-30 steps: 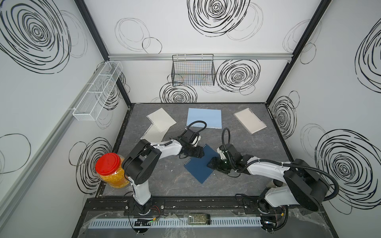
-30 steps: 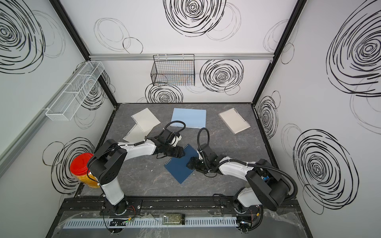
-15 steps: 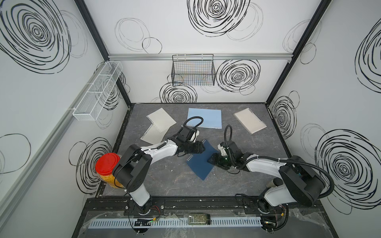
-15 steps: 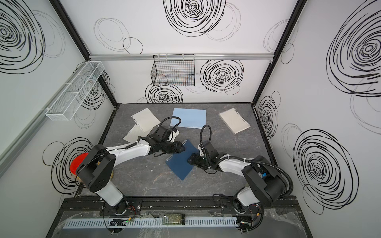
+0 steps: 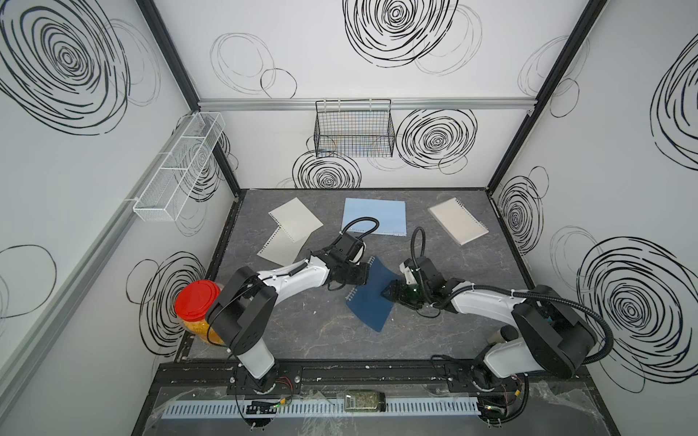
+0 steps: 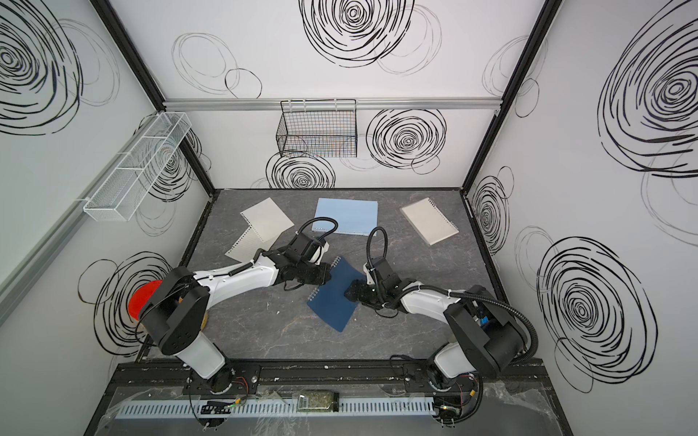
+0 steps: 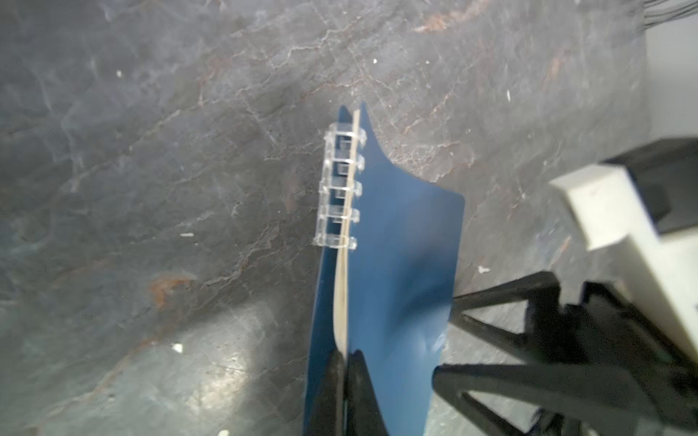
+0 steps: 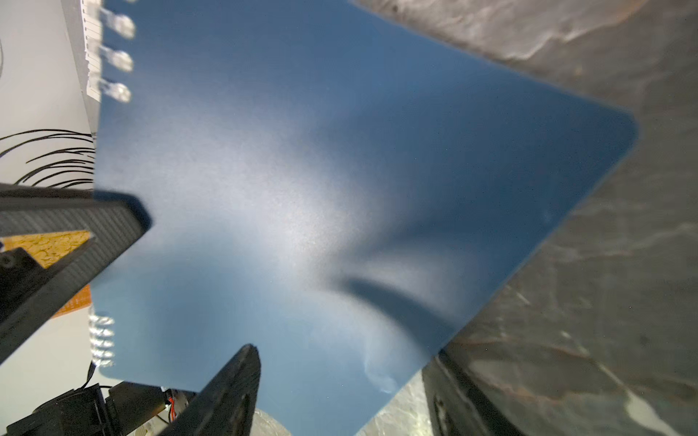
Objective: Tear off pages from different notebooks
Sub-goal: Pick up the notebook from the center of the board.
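Raised a little, to the right of the two loose pages [image 5: 291, 234] at centre-left of a top view, the left gripper [image 5: 360, 273] now has its jaws together on the wire-bound edge of the navy notebook [image 5: 372, 298], mid-frame. Its wrist view shows a cream sliver of paper running between the closed fingers [image 7: 334, 385]. That bound edge stands lifted off the table [image 5: 321, 332], where a second ago the notebook lay flat. Just to the right, the right gripper [image 5: 391, 292] has its jaws apart astride the notebook's opposite edge, gripping nothing. A hold seems set, but nothing yet pins the notebook for a tear. The light-blue notebook [image 5: 374, 217] and clear-covered notebook [image 5: 457, 221] lie untouched, upper centre and upper right.
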`<state>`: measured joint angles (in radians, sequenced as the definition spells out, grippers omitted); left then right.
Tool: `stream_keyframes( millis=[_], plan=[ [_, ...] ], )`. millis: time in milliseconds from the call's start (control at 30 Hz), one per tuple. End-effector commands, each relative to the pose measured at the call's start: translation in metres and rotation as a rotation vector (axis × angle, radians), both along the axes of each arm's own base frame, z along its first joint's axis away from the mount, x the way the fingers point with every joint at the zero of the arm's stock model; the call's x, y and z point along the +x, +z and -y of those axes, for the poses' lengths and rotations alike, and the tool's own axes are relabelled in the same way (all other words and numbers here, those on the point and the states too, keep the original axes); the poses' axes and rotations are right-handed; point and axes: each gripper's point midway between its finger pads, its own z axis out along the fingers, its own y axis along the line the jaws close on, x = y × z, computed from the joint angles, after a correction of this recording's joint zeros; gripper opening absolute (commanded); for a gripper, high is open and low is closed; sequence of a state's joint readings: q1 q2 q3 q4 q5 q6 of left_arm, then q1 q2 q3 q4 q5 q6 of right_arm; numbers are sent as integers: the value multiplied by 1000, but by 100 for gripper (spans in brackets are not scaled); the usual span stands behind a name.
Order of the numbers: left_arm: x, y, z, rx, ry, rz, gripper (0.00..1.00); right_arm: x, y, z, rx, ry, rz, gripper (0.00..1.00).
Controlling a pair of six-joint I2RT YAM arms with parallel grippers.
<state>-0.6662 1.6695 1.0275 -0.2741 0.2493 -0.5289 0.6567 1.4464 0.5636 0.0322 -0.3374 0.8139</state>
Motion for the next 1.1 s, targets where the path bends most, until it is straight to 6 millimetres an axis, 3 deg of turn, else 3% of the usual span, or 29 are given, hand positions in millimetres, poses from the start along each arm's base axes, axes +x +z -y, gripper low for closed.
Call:
stream_keyframes(
  millis=[0,133,300,400,533,667,1067],
  plan=[
    [-1,9,19,-33,-71,3,0,8,7,16,-52,-20,19,71],
    [11,27,36,-132,-92,9,0,32,45,41,-36,-62,91,72],
    [34,57,63,-280,-87,34,0,64,115,85,-30,-149,230,72],
    [44,71,81,-380,-81,30,0,74,148,103,-21,-185,306,72],
    [49,86,111,-464,-119,32,0,80,178,117,-4,-220,418,73],
    [55,91,144,-502,-166,43,0,79,192,129,16,-260,464,73],
    [75,99,239,-761,-202,-29,0,76,190,134,35,-310,455,73]
  ],
)
